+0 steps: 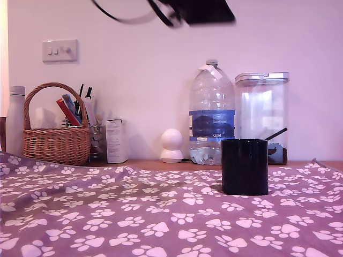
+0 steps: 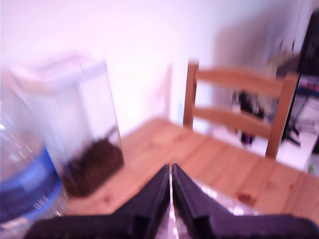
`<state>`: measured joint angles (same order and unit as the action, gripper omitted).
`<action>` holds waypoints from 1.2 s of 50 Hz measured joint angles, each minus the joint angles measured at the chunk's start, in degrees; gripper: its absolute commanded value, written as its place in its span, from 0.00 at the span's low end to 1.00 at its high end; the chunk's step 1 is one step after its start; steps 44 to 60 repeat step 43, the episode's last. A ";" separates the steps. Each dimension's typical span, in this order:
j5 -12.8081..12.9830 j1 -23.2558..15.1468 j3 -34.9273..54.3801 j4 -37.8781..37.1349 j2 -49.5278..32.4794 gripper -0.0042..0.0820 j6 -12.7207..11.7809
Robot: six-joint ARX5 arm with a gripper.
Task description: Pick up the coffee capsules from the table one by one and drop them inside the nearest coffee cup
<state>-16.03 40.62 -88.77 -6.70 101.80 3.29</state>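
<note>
The black ribbed coffee cup (image 1: 245,166) stands upright on the purple paw-print table (image 1: 107,214), toward the exterior view's right. No coffee capsule shows in either view. A blurred black part of my arm (image 1: 203,12) hangs at the top edge of the exterior view, high above the cup and a little to its left. In the wrist view my gripper (image 2: 171,168) is shut, its two dark fingers (image 2: 154,194) pressed together along a thin line with nothing visible between them. That view is blurred and looks over bare wooden tabletop (image 2: 199,159).
Along the back strip stand a wicker basket (image 1: 56,140), a white box (image 1: 116,141), a small white round device (image 1: 172,145), a large water bottle (image 1: 212,115) and a clear lidded canister (image 1: 262,115). The wrist view also shows the bottle (image 2: 25,184), the canister (image 2: 75,124) and a wooden chair (image 2: 239,109).
</note>
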 measured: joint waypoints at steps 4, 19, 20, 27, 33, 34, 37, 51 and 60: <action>0.46 -0.74 6.91 -3.04 -4.94 0.03 -0.13; 2.69 -6.88 27.91 -5.44 -10.82 0.03 -1.95; 2.69 -7.34 28.70 -5.55 -10.99 0.03 -1.97; 4.09 -9.29 32.59 -7.17 -14.64 0.03 -3.13; 4.81 -9.49 33.66 -7.85 -18.29 0.03 -3.17; 4.87 -9.57 33.70 -8.02 -18.64 0.03 -3.41; 5.09 -9.66 33.70 -8.35 -18.97 0.03 -3.91; 5.42 -9.70 34.27 -7.89 -18.80 0.03 -4.55; 5.42 -9.70 34.27 -7.89 -18.80 0.03 -4.55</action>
